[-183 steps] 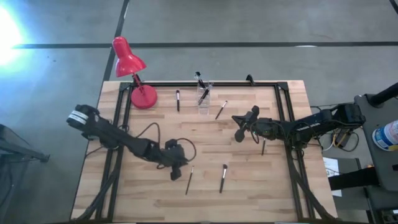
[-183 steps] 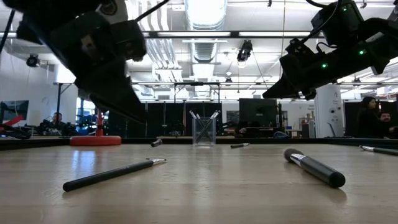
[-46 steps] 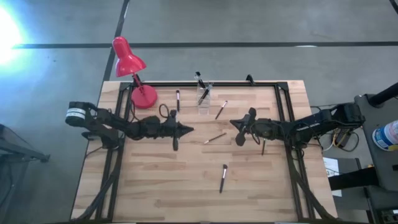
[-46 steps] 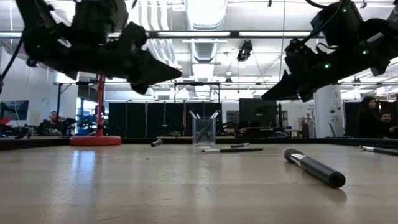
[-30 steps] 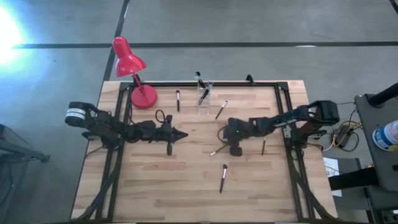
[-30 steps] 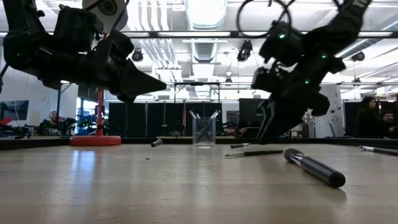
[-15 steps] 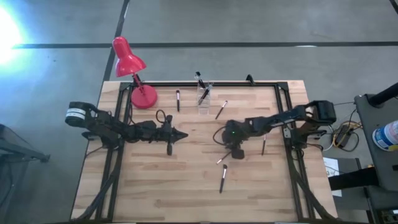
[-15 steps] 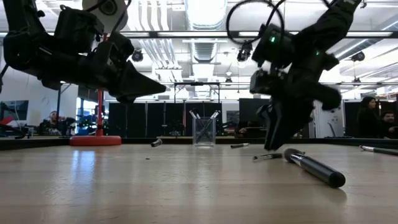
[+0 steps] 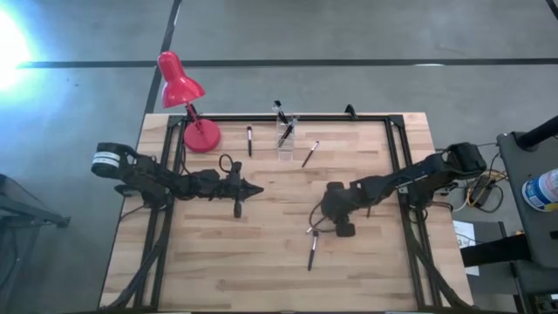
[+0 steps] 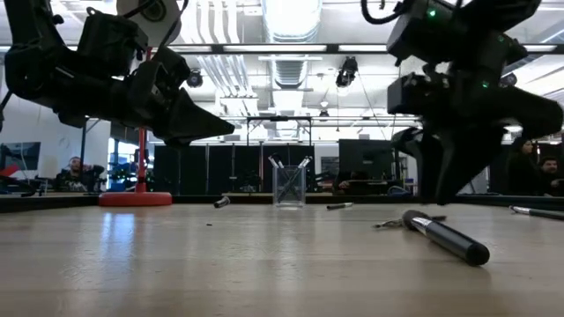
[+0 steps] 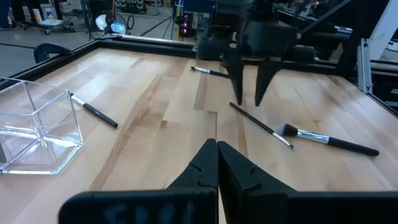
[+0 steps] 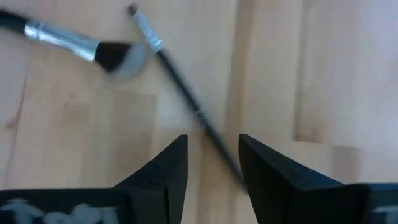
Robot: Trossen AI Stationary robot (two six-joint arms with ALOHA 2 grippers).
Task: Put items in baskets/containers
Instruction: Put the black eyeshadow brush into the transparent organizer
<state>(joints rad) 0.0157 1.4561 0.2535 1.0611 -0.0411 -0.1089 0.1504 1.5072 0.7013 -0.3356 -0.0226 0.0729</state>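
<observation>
I am watching the wooden worktop from far away. My right gripper hangs low, a little past the middle toward 4 o'clock, pointing down. Its fingers are spread apart and hold nothing. A thin brush lies flat on the wood and runs through the gap between them. I cannot tell if the fingers touch it. From the left wrist camera I see that same thin brush lying under the right gripper. The thin brush's tip is just beside the fluffy head of a thicker brush, which lies toward 5 o'clock. In the low view that thicker brush lies close to the camera.

My left gripper floats above the wood near the middle, a bit toward 9 o'clock. Its fingers are pressed together and hold nothing.

The clear holder stands near the far edge at 12 o'clock, with a few brushes standing in it. One brush lies near it on the lamp's side, and another brush lies near it on the other side. The red lamp stands at 11 o'clock.
</observation>
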